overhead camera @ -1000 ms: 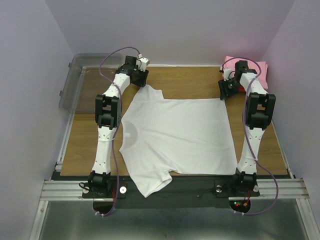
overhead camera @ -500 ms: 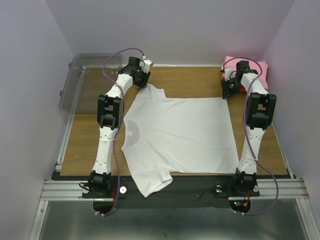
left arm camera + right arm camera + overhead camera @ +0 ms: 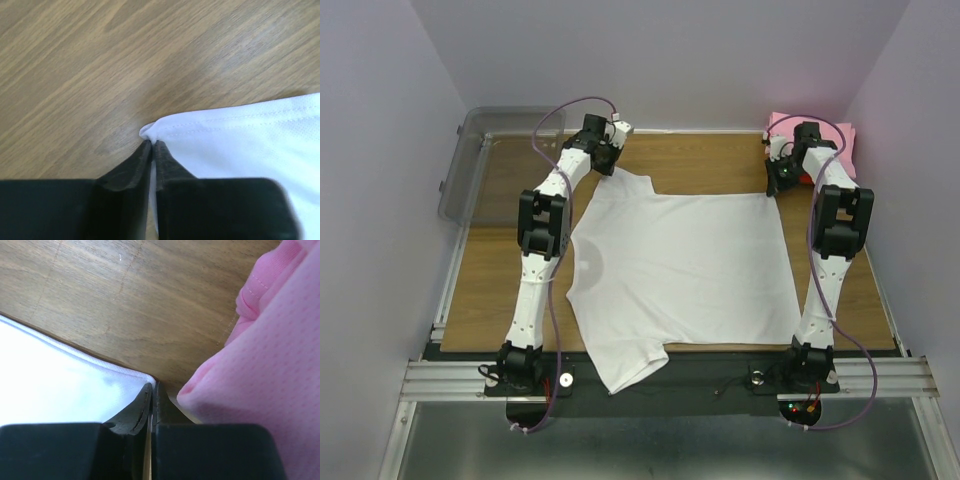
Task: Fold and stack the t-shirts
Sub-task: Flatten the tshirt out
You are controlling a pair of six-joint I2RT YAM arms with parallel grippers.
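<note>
both jaws tight on white t-shirt [image 3: 680, 265] corners

One overhead — two wrist close-ups, sharing white t-shirt [image 3: 680, 260].

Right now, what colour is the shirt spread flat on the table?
The t-shirt is plain white, with no pattern; the top external view shows it best.

A white cloth t-shirt [image 3: 675, 270] lies spread flat across the brown wooden table [image 3: 495, 270]. Just behind its far right corner sits a folded pink cloth t-shirt [image 3: 845, 145]. Off its far left, at the table's edge, stands a clear grey plastic bin [image 3: 470, 160].
</note>
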